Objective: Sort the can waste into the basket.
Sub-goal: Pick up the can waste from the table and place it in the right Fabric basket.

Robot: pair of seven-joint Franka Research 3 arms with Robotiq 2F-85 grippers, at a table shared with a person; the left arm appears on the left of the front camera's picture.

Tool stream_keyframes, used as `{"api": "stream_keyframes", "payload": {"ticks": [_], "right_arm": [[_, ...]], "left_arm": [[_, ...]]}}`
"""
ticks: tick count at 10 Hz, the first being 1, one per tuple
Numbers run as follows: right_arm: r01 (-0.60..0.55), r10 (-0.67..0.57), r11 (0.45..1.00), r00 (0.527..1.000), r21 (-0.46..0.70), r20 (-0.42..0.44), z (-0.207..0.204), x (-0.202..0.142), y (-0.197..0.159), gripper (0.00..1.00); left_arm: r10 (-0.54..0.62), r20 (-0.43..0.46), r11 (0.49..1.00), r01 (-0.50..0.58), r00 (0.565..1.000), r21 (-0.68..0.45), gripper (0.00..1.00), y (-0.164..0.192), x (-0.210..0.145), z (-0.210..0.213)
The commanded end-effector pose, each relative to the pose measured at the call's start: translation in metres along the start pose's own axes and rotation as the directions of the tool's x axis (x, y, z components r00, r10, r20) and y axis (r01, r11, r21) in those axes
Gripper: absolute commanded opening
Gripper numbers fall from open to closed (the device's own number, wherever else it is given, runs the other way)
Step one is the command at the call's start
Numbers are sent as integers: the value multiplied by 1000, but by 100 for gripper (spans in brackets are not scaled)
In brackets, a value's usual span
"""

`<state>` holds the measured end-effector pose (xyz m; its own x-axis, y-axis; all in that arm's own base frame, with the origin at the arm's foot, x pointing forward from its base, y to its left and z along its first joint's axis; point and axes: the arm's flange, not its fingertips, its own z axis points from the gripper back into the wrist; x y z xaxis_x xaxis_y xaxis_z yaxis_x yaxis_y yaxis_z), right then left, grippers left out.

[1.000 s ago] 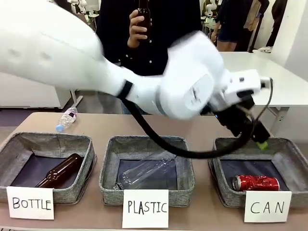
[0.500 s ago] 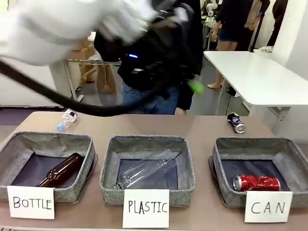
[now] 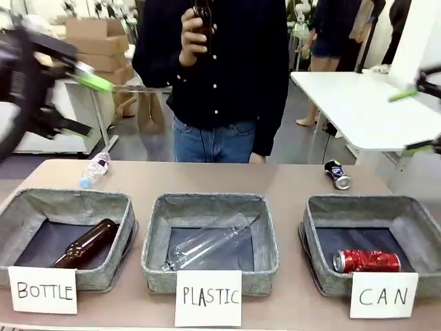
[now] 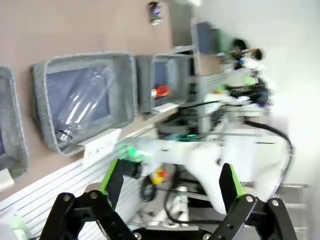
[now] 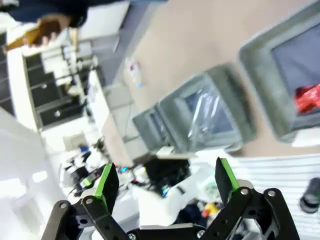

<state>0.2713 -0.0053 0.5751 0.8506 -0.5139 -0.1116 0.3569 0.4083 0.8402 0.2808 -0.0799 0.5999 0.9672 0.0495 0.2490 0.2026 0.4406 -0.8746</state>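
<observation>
Left gripper (image 4: 170, 172) and right gripper (image 5: 164, 172) spread empty; red can (image 3: 366, 262) lies in basket (image 3: 358, 205) carded "CAN", dark can (image 3: 337, 175) beyond it

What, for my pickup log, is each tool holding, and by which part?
Nothing. The left tool and the right tool both stand open with nothing between the jaws; the dark can lies loose beyond the CAN basket.

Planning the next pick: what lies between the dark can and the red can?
Front view: only bare table and the far wall of the basket separate the dark can from the red can.
</observation>
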Motion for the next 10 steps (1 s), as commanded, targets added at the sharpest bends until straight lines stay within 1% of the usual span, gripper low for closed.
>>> {"api": "stream_keyframes", "payload": {"ticks": [1,2,3,4,5,10], "right_arm": [[222,-210,970,970,95,-125,-30,5,-7,100],[374,-346,919,918,128,-196,-35,13,-5,100],[431,-406,887,899,164,-167,-39,18,-4,100],[421,-402,891,906,172,-134,-43,19,-2,100],[315,-290,943,937,111,-193,-39,20,-1,100],[315,-290,943,937,111,-193,-39,20,-1,100]], "left_arm": [[83,97,977,-61,992,-203,100,34,-8,45],[121,108,964,-91,987,-249,100,57,-12,69],[148,91,947,-114,985,-299,100,88,-16,86],[119,57,948,-96,991,-302,100,112,-20,86],[135,111,961,-103,985,-257,100,61,-12,91],[135,111,961,-103,985,-257,100,61,-12,91]]}}
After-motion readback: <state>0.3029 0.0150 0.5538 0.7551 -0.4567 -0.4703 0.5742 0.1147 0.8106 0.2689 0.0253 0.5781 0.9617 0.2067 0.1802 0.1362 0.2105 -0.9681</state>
